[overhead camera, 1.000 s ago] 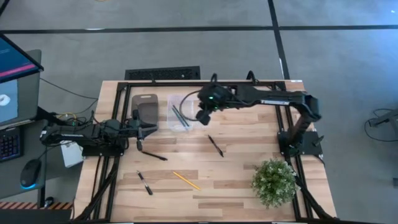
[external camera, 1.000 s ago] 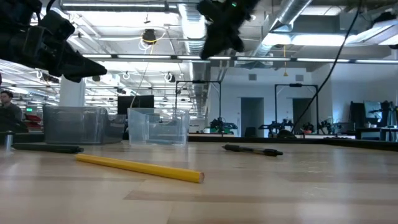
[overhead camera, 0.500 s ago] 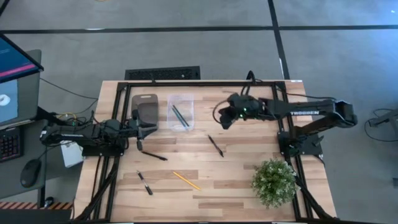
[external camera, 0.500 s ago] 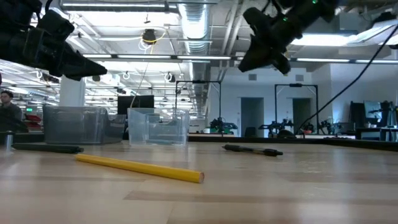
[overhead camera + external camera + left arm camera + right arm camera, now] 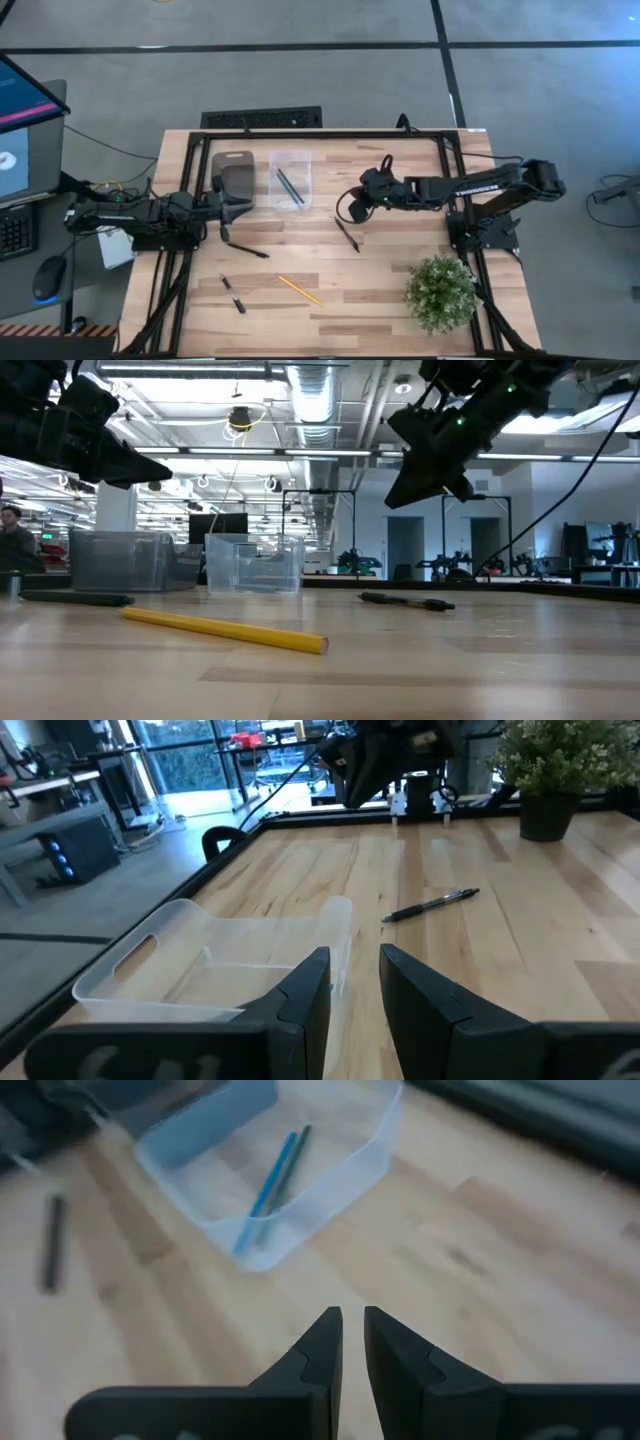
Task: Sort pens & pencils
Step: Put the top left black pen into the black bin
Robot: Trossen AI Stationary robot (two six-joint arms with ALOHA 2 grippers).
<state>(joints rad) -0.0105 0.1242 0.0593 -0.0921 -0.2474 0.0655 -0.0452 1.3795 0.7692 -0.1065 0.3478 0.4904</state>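
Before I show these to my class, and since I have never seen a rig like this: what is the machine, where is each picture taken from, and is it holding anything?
It is a robot with two dark arms at a wooden table; each arm ends in a two-finger pincer. One picture looks straight down, one looks level across the tabletop, and two come from cameras on the wrists.

The left pincer waits by the grey bin, fingers slightly apart, holding nothing. The right pincer hangs above the table's middle, fingers nearly together, also empty.

The clear bin holds a blue pencil and a dark pencil. Loose on the table lie a yellow pencil and three black pens. A potted plant stands at one corner.
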